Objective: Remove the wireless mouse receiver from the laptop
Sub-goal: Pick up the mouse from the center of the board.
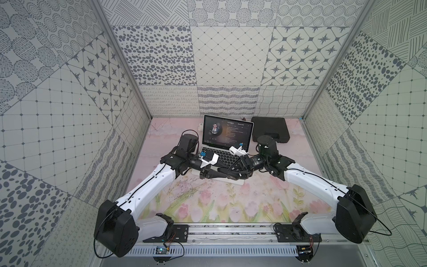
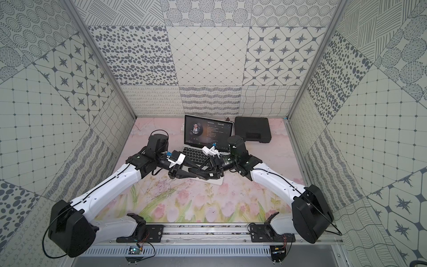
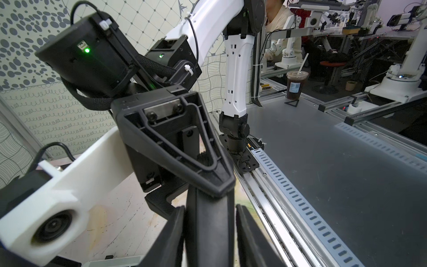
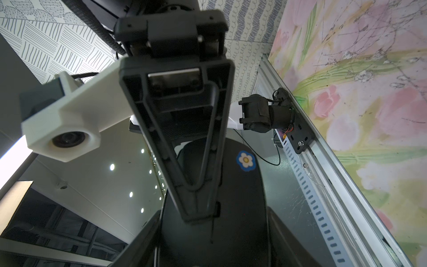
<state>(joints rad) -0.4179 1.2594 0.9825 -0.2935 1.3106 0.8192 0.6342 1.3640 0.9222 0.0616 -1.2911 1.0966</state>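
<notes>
The laptop [image 1: 227,136] stands open at the back of the floral mat, its dark screen lit; in both top views the arms cover its palm rest [image 2: 208,131]. Both grippers meet there on a black mouse [image 4: 242,196] with a flower sticker. My right gripper [image 4: 215,222] grips the mouse across its width. My left gripper [image 3: 210,208] pinches the mouse [image 3: 210,231] across its thickness. One left finger [image 4: 143,115] lies flat on its top; a thin slit shows at the other. The wireless mouse receiver is hidden.
A black plastic case [image 1: 270,129] lies at the back right beside the laptop. The arms' mounting rail [image 1: 231,231] runs along the front edge of the floral mat [image 1: 208,203]. Patterned walls close in three sides. A drink cup [image 3: 297,85] stands outside the cell.
</notes>
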